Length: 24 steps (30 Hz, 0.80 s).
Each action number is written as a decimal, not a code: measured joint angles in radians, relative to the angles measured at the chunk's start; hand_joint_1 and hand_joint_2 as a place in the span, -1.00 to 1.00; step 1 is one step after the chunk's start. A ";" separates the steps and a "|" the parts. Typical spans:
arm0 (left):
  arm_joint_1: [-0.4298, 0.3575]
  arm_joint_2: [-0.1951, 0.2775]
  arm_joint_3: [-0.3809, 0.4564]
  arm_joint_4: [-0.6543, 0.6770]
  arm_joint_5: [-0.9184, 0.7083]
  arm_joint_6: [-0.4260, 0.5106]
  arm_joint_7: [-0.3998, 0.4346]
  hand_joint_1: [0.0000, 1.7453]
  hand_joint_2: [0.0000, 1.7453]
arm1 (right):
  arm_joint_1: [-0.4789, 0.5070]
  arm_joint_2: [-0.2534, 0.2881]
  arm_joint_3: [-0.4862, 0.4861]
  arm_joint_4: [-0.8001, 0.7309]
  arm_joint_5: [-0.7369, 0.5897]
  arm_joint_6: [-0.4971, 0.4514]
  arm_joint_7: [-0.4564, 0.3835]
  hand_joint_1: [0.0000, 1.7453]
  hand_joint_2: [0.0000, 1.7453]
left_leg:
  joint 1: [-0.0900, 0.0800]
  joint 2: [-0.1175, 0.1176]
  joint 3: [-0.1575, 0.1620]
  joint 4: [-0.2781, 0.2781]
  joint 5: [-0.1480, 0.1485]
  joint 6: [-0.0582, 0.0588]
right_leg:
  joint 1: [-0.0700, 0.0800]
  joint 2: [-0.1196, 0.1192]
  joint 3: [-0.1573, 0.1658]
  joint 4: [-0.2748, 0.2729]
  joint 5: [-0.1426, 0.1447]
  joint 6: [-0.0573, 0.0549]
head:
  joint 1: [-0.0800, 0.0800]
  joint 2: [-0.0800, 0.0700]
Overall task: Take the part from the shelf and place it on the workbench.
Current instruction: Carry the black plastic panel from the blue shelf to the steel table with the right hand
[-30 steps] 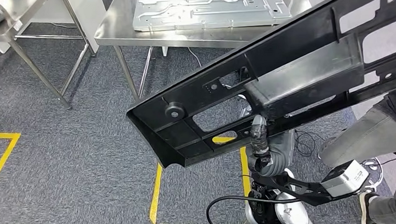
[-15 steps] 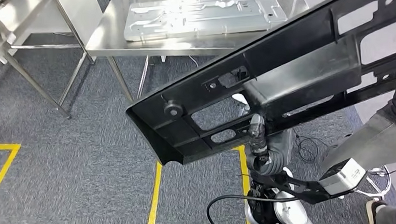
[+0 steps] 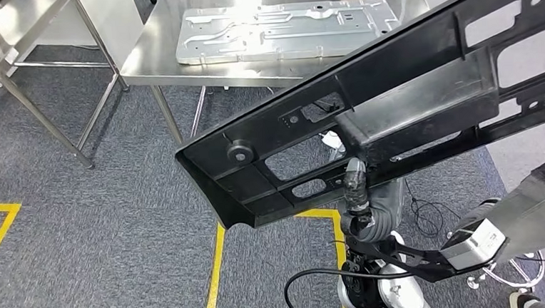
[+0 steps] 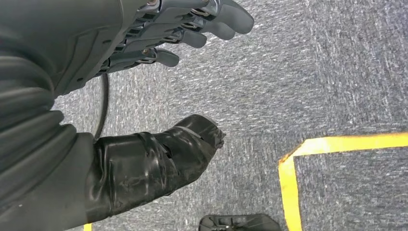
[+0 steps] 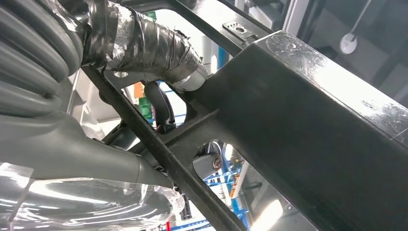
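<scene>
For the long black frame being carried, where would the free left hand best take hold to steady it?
Probably the open slot near the low end of the black frame, approached from underneath. That end hangs far out from the right hand, which grips a rail mid-length, and the slot's edge offers a bar to wrap fingers around. The left hand hangs open over the carpet.

The long part (image 3: 395, 96) was black and shiny. The tabletop (image 3: 200, 71) was silver, and a pale grey metal plate (image 3: 283, 30) lay on it. The floor (image 3: 102, 221) was speckled grey carpet with yellow lines (image 3: 216, 272).
</scene>
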 joint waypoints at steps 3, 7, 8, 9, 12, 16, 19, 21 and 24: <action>0.003 0.000 0.000 0.000 -0.001 0.000 0.001 -1.00 1.00 | 0.002 0.000 0.000 0.001 0.000 0.000 0.000 1.00 1.00 | 0.001 -0.002 0.032 0.001 -0.026 -0.006 | -0.008 0.000 -0.022 -0.059 0.061 0.001 | 0.000 0.000; 0.001 0.000 0.000 0.000 -0.003 0.000 0.003 -1.00 1.00 | 0.002 0.000 0.000 0.006 -0.001 0.000 0.001 1.00 1.00 | 0.001 -0.005 0.063 0.003 -0.058 -0.029 | -0.002 -0.003 0.014 -0.215 0.166 -0.012 | -0.002 0.000; 0.000 0.000 0.000 0.000 -0.003 0.000 0.003 -1.00 1.00 | 0.002 0.000 0.000 0.006 -0.002 0.000 0.001 1.00 1.00 | 0.001 -0.004 0.066 0.005 -0.060 -0.036 | 0.001 -0.004 0.016 -0.218 0.161 -0.021 | -0.003 0.000; -0.001 0.000 0.000 0.000 -0.003 0.000 0.003 -1.00 1.00 | 0.002 0.000 0.000 0.006 -0.002 0.000 0.001 1.00 1.00 | 0.002 -0.003 0.066 0.009 -0.062 -0.042 | 0.000 -0.003 0.023 -0.220 0.166 -0.029 | -0.003 0.000; -0.004 0.000 0.001 0.000 -0.004 0.000 0.003 -1.00 1.00 | -0.001 0.000 0.000 0.006 -0.004 0.001 0.001 1.00 1.00 | 0.005 0.000 0.022 0.101 -0.086 -0.053 | -0.001 -0.003 0.045 -0.225 0.156 -0.049 | -0.004 0.000; -0.002 0.000 0.000 0.000 -0.007 0.000 0.003 -1.00 1.00 | -0.002 0.000 0.000 0.008 -0.005 0.001 0.001 1.00 1.00 | 0.005 0.001 -0.122 0.283 -0.143 -0.055 | 0.006 -0.001 0.072 -0.225 0.129 -0.058 | -0.004 0.000; 0.001 0.000 0.001 0.000 -0.009 0.000 0.003 -1.00 1.00 | -0.002 0.000 0.000 0.010 -0.007 0.002 0.001 1.00 1.00 | -0.004 0.002 -0.108 0.148 -0.026 -0.034 | 0.011 0.002 0.109 -0.226 0.101 -0.057 | -0.004 0.000; 0.001 0.003 0.001 0.000 -0.010 0.000 0.004 -1.00 1.00 | -0.002 0.000 0.000 0.011 -0.008 0.003 0.001 1.00 1.00 | -0.017 0.001 -0.085 0.055 0.025 -0.019 | 0.010 0.003 0.124 -0.229 0.085 -0.050 | -0.003 0.000; 0.003 0.005 0.001 0.000 -0.011 0.000 0.004 -1.00 1.00 | -0.001 0.000 0.000 0.014 -0.011 0.004 0.003 1.00 1.00 | -0.024 -0.001 -0.074 0.020 0.031 -0.006 | 0.011 0.004 0.135 -0.228 0.083 -0.036 | -0.002 0.000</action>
